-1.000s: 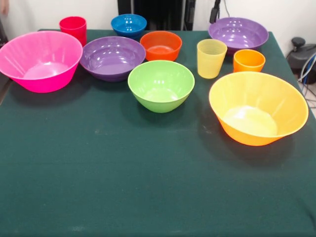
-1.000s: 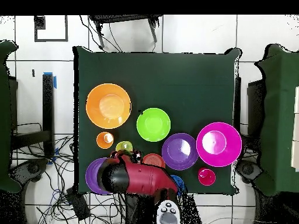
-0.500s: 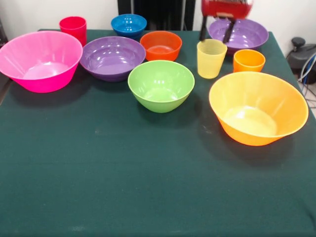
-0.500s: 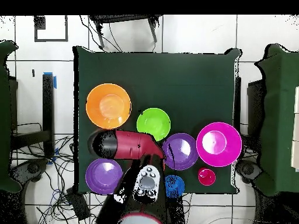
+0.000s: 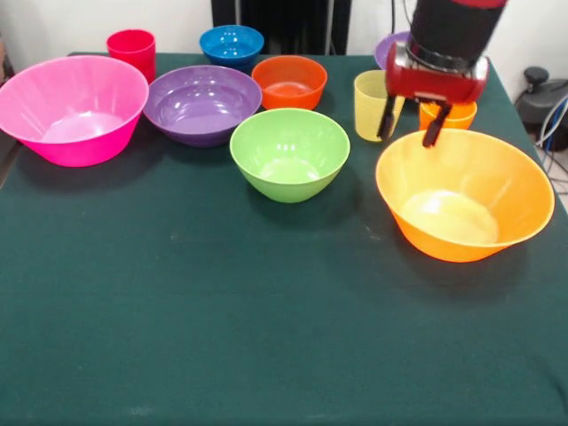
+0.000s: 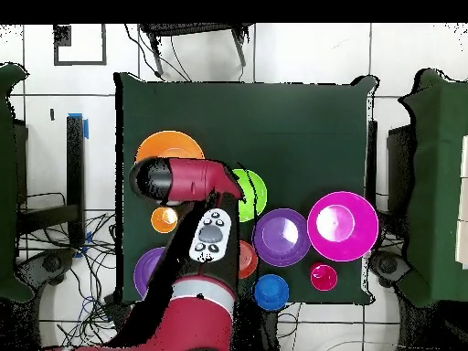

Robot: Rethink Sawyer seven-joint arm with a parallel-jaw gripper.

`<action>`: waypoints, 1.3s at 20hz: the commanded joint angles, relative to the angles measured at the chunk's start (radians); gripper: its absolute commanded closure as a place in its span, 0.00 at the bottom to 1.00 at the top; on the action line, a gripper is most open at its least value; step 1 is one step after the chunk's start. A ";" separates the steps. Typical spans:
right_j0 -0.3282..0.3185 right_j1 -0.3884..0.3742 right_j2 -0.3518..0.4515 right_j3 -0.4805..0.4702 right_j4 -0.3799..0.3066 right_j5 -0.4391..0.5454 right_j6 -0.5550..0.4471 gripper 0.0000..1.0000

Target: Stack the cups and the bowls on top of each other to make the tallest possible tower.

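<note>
Near half of desk (image 5: 222, 337) open. Far half crowded: yellow cup (image 5: 371, 99) and orange cup (image 5: 454, 115) close behind big orange bowl (image 5: 466, 191); green bowl (image 5: 289, 153) alongside.

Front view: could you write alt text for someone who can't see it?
A red and black robot gripper, open and empty, hangs over the far rim of a big glossy orange-yellow plastic bowl on a dark green table. Other colourful plastic bowls and ribbed cups stand apart, nothing stacked.
</note>
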 commanded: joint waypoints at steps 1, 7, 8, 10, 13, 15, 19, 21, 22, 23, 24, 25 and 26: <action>0.036 0.109 0.029 -0.251 0.032 0.215 0.208 0.00; 0.038 0.106 0.067 -0.282 0.059 0.277 0.237 0.00; 0.041 0.107 0.068 -0.293 0.061 0.290 0.241 0.00; 0.047 0.120 0.071 -0.312 0.072 0.297 0.257 0.00; 0.069 0.156 0.071 -0.342 0.092 0.275 0.300 0.00; 0.083 0.177 0.066 -0.362 0.100 0.265 0.325 0.00; 0.100 0.203 0.058 -0.392 0.111 0.252 0.349 0.00; 0.106 0.214 0.059 -0.398 0.118 0.237 0.359 0.00; 0.110 0.221 0.059 -0.402 0.122 0.231 0.366 0.00; 0.115 0.223 0.061 -0.397 0.126 0.222 0.372 0.00; 0.121 0.228 0.062 -0.400 0.131 0.220 0.381 0.00; 0.125 0.231 0.063 -0.402 0.136 0.221 0.388 0.00; 0.131 0.233 0.064 -0.399 0.142 0.217 0.397 0.00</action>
